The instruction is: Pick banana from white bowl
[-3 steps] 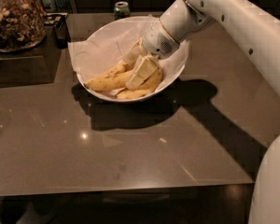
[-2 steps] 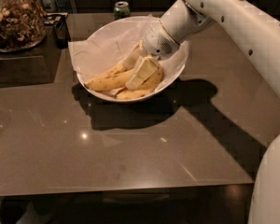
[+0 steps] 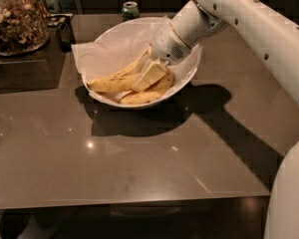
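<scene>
Down low and widest of all, a shiny brown surface (image 3: pixel 139 163), carrying everything else. Next in size, the white arm (image 3: pixel 249 24), reaching in from the right and bending down into the white bowl (image 3: pixel 183 85). Wide and round, that bowl, lined with crinkly paper (image 3: pixel 112 46) poking out past the rim. Inside, on the left part of the bowl, the banana (image 3: pixel 112 83): long, slim, a little speckled, lying on its side, one end pointing left and the other tucked under the gripper (image 3: pixel 148 72). Gripper down in the middle of the bowl, right on top of the fruit; shut now, though whether it holds the banana, cannot tell from here. Looks like the grabbing step. To do it well: squeeze across the thin side of the long banana, gently, so no squashing. Then lift straight up, slowly, until clear of the rim. Keep off the paper, so as not to drag the paper or the bowl along. In the way: two shorter, fatter bananas (image 3: pixel 144 96) right against the long one, easy to catch by mistake. Farther off, back left, a big glass jar (image 3: pixel 15 19) of nuts on a dark box (image 3: pixel 20 73), well apart from the bowl. Smallest, a little silver-topped green can (image 3: pixel 130 9) just behind the bowl; likely no trouble for a straight lift.
</scene>
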You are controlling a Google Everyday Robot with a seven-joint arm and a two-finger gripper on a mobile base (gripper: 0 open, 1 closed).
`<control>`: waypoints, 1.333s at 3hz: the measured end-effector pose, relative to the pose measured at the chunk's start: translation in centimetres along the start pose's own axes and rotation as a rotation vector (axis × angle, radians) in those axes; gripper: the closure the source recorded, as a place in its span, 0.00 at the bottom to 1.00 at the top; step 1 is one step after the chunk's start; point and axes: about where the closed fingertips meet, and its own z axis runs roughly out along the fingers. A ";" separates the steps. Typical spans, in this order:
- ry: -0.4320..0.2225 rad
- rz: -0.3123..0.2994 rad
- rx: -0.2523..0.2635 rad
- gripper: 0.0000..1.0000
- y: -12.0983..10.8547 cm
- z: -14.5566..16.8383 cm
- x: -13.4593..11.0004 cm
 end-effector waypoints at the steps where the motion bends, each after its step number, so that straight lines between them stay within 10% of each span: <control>1: -0.003 -0.003 0.006 1.00 0.4 -0.2 0.1; 4: -0.093 -0.195 0.098 1.00 6.9 -8.3 -5.4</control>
